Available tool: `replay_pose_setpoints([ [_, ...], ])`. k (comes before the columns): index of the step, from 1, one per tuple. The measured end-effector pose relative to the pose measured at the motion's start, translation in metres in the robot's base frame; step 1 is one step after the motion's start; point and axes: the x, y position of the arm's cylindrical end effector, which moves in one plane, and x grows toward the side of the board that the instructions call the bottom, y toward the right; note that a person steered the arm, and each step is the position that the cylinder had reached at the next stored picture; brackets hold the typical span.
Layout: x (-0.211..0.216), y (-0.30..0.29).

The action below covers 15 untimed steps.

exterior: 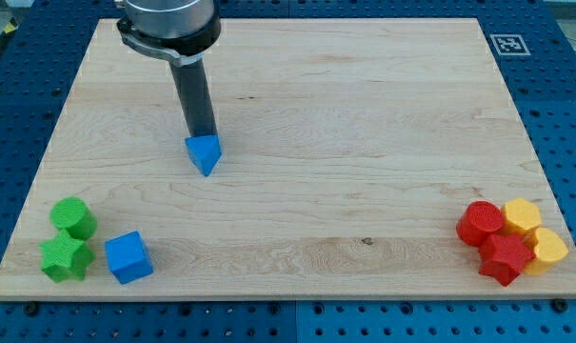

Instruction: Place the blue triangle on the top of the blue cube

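The blue triangle (204, 153) lies on the wooden board (364, 143) left of centre. My tip (205, 135) is at the triangle's upper edge, touching or almost touching it from the view's top. The blue cube (129, 257) sits near the board's bottom-left corner, well below and left of the triangle.
A green cylinder (73, 218) and a green star (66, 258) sit just left of the blue cube. At the bottom right are a red cylinder (481, 223), a red star (505, 258) and two yellow blocks (523, 216) (546, 247). A marker tag (507, 44) is at the top right.
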Motion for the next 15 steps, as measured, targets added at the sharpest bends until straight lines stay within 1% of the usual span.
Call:
replay_pose_setpoints([
  [1,0.0,0.023],
  [2,0.021,0.022],
  [5,0.03,0.019],
  [7,0.058,0.013],
  [11,0.06,-0.032],
  [14,0.052,-0.034],
  [15,0.034,-0.034],
])
